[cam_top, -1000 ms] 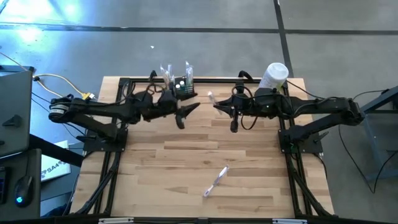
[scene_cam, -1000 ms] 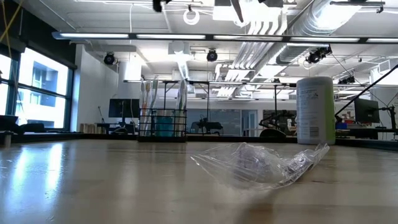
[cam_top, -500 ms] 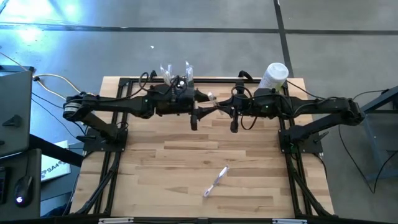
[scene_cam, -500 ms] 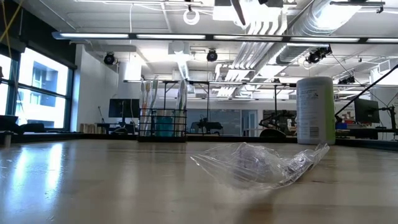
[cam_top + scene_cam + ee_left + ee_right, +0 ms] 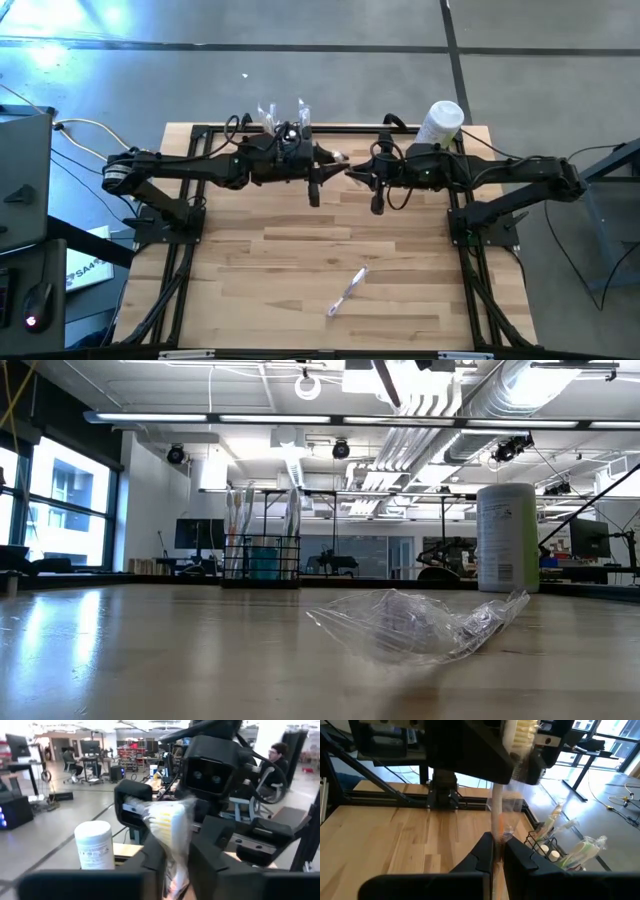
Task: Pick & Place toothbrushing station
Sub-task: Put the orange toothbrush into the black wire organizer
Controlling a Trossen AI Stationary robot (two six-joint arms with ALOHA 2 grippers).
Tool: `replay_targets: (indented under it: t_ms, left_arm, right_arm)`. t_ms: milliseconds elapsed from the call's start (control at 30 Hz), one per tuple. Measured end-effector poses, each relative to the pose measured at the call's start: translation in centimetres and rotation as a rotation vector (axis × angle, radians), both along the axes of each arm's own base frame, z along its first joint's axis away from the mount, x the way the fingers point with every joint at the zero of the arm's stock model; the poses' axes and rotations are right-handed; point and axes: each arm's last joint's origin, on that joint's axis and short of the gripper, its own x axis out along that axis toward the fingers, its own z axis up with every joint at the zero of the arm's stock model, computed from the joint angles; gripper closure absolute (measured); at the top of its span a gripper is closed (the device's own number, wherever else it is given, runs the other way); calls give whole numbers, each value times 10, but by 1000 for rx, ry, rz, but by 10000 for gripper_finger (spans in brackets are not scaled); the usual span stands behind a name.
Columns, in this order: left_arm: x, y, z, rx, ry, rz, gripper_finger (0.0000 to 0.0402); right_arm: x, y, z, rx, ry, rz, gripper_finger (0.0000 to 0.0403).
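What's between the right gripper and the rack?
The left gripper, which faces the right gripper across the wrapped toothbrush that the right one holds. In the high view the left arm also hangs over the rack, covering part of it.

Small black wire toothbrushing station (image 5: 262, 563) stands upright at the table's far edge; toothbrushes stick up from it

Light wood tabletop (image 5: 300, 260) has the black rack (image 5: 262, 563) and white canister (image 5: 440, 122) at the back, plus a crumpled plastic bag (image 5: 420, 622) near the front.
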Motion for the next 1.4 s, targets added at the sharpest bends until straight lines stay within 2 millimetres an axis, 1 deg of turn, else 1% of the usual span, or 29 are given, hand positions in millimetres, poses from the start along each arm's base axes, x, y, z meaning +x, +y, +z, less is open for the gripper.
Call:
replay_targets:
  t_ms: [67,100,133,267,367,500,700,800,900,1033,1133,1233,1400]
  left_arm:
    - [0,0,0,35,5,-1,369]
    - [0,0,0,42,8,-4,382]
    - [0,0,0,45,11,-4,387]
    - [0,-1,-1,22,8,-10,383]
    - [0,0,-2,20,20,-5,391]
    - [0,0,-4,-4,41,-7,391]
    - [-1,0,-9,-24,97,-6,391]
    - [-7,-1,-5,-27,107,-4,391]
    - [-17,-1,0,-35,134,2,391]
    - [-34,-2,5,-65,184,-6,391]
    - [-47,-4,6,-88,246,-52,391]
    - [-55,-7,3,-106,320,-139,391]
    - [-56,-11,1,-153,351,-254,391]
  right_arm:
    - [0,0,0,-4,1,0,390]
    - [0,0,0,-5,1,4,387]
    - [0,0,0,-5,1,7,384]
    - [0,0,0,-2,0,1,368]
    - [0,0,0,4,0,-4,356]
    - [0,0,0,69,-12,-19,339]
    - [0,-1,-1,86,-8,-49,296]
    - [-1,-2,-4,99,20,-92,266]
    - [-3,-3,-8,96,56,-140,237]
    - [-4,-3,-11,86,89,-132,210]
    - [-3,-2,-10,81,82,-102,202]
    - [-2,-1,-7,86,51,-71,204]
    - [-1,-4,-3,73,13,-44,212]
